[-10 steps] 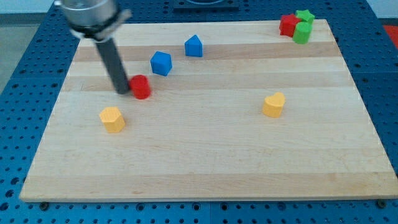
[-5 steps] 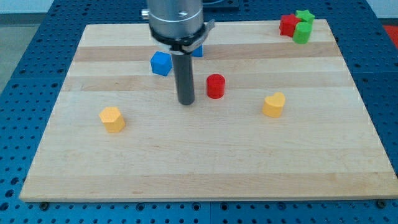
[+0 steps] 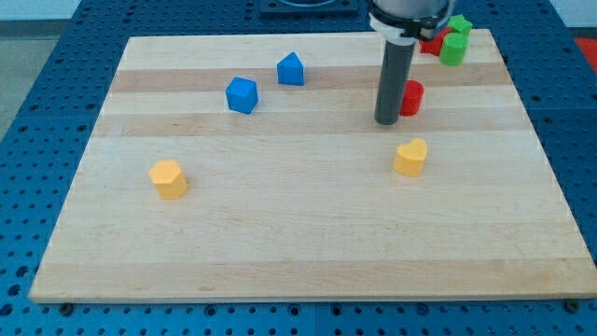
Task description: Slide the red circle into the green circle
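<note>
The red circle (image 3: 412, 97) stands on the wooden board (image 3: 298, 233) at the view's upper right, partly hidden by my rod. My tip (image 3: 386, 120) touches the board right against the red circle's left side. The green circle (image 3: 453, 49) stands near the board's top right corner, up and to the right of the red circle and apart from it.
A green star (image 3: 458, 24) and a red block (image 3: 431, 39) crowd the green circle at the top right corner. Two blue blocks (image 3: 242, 95) (image 3: 291, 69) stand at the upper middle left. A yellow heart (image 3: 410, 157) lies below my tip; a yellow hexagon (image 3: 169, 178) at the left.
My tip has swept from the board's left to the right and slightly up, pushing the red circle along with it toward the top right corner. The other blocks have not moved.
</note>
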Tool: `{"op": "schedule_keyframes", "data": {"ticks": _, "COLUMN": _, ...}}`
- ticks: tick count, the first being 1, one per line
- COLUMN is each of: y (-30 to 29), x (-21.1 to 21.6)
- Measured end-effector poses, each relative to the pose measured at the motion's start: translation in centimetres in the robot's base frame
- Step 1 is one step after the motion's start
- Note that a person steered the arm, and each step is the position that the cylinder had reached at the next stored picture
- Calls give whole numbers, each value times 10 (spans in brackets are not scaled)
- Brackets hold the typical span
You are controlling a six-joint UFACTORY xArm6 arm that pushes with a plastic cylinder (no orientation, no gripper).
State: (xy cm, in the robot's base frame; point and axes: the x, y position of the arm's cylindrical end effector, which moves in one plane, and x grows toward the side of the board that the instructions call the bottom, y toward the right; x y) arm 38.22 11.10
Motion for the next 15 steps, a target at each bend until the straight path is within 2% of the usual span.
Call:
{"op": "schedule_keyframes", "data": {"ticks": 2, "y": 51, "x": -47}}
{"op": "schedule_keyframes", "data": {"ticks": 3, "y": 58, "x": -46}}
{"op": "schedule_keyframes", "data": {"ticks": 4, "y": 34, "x": -26}}
{"op": "schedule_keyframes", "data": {"ticks": 5, "y": 8, "x": -32}}
{"op": "schedule_keyframes", "data": {"ticks": 6, "y": 6, "x": -54}}
{"op": "schedule_keyframes", "data": {"ticks": 7, "y": 8, "x": -49}}
{"op": "schedule_keyframes", "data": {"ticks": 8, "y": 19, "x": -32}}
{"op": "schedule_keyframes", "data": {"ticks": 9, "y": 36, "x": -37}}
{"op": "schedule_keyframes", "data": {"ticks": 11, "y": 55, "x": -83}}
{"op": "schedule_keyframes", "data": {"ticks": 15, "y": 96, "x": -77}}
